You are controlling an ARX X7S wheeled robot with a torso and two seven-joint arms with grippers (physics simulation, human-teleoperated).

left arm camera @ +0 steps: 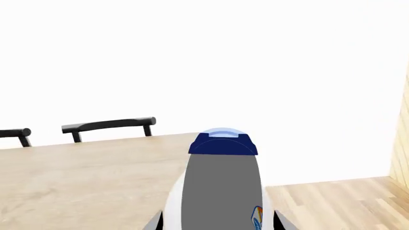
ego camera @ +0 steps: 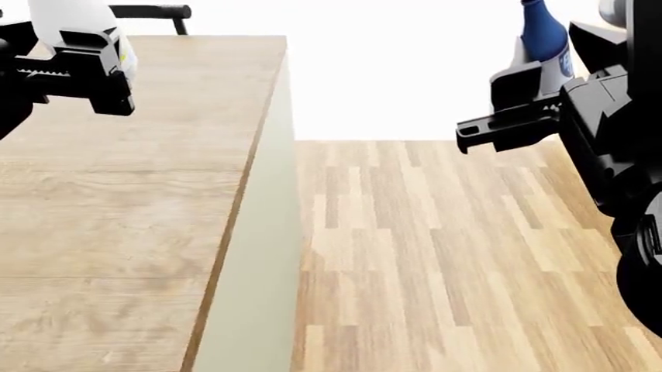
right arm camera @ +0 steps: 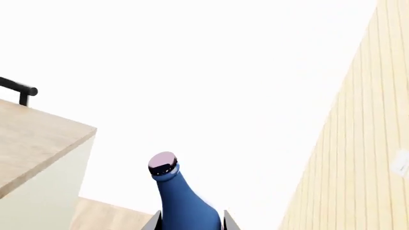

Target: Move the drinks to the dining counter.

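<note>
Left end effector [ego camera: 77, 58] grips the upright white bottle [left arm camera: 221, 187]; right end effector [ego camera: 538, 97] grips the upright dark-blue bottle [right arm camera: 182, 201].

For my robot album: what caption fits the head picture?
Left hand holds white bottle over counter; right hand holds blue bottle.

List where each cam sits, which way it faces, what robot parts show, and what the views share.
Head: on the robot's head, looking forward and down over the dining counter and the floor; left gripper and right gripper show.
Left wrist: near that gripper, facing along the white bottle over the counter top; finger edges show.
Right wrist: facing along the dark-blue bottle, counter corner beyond.
Shared: both bottles and the counter appear in the head view too.
</note>
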